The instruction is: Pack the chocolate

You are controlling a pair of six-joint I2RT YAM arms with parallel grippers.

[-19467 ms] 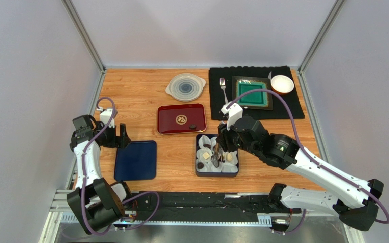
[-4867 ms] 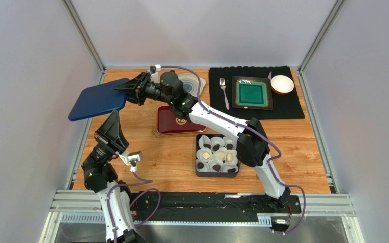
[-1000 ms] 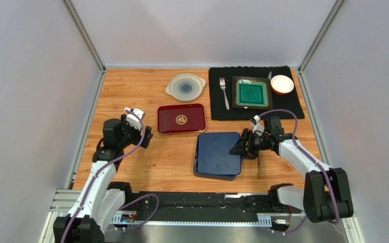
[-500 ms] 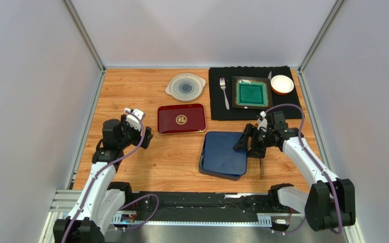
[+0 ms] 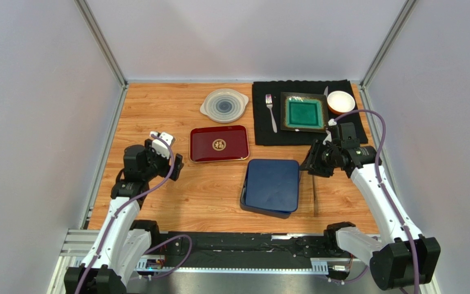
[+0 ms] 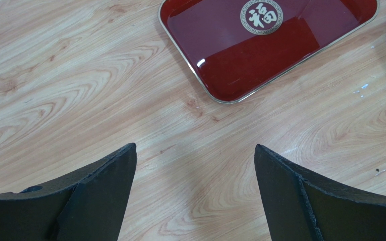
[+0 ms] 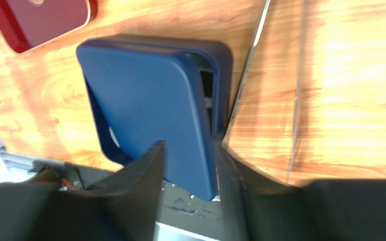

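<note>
Beside the smooth rounded navy lid [image 5: 272, 184], right gripper [image 7: 189, 146] stands half-parted; left gripper [image 6: 194, 146] gapes wide.

The character 福 showed in gold within a round emblem [image 5: 218, 144] [image 6: 262, 16]. It sat centred on the red tray [image 5: 235, 152] [image 6: 230, 68], mid-table.

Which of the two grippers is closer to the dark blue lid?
Right. The right gripper sits just right of the dark blue lid, close to its edge. The left gripper is well off to the lid's left, much farther away.
</note>
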